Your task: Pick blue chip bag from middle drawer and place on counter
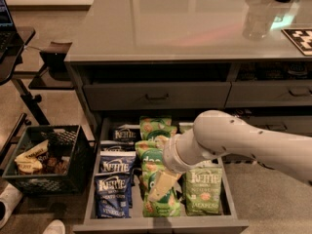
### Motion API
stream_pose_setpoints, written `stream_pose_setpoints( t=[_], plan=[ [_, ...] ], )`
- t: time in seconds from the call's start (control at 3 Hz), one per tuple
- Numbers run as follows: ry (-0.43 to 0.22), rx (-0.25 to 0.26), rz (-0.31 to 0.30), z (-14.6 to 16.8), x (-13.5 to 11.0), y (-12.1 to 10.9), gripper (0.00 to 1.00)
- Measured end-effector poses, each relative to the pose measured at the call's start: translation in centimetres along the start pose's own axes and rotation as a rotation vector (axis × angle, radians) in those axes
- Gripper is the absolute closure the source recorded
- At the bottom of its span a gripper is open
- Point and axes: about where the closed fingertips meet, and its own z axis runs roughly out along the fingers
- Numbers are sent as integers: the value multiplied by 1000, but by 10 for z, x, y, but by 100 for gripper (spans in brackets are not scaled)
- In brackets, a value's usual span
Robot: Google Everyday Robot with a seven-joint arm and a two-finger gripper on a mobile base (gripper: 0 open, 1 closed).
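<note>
The white arm [243, 140] reaches in from the right. Its gripper [163, 184] hangs low over the green dang bags [158, 207] in the centre row of the open middle drawer [161, 224]. It is spread open. The blue chip bags [113, 196] lie in the left row, just beside the gripper. The glossy grey counter [170, 23] spans above the drawer.

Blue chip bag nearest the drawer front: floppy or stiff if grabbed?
Probably light and crushable: the blue chip bag looks crinkly and puffed. Its glossy film may slip. The gripper hangs over green bags beside it.
</note>
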Motion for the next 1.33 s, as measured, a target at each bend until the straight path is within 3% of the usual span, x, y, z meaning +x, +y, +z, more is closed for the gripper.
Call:
stream_pose_setpoints(
  t=[0.67, 1.0, 1.33],
  plan=[
    [-102, -65, 55, 76, 14, -15, 0],
    [-105, -69, 59, 81, 14, -14, 0],
    [-118, -41, 84, 109, 21, -20, 0]
  ],
)
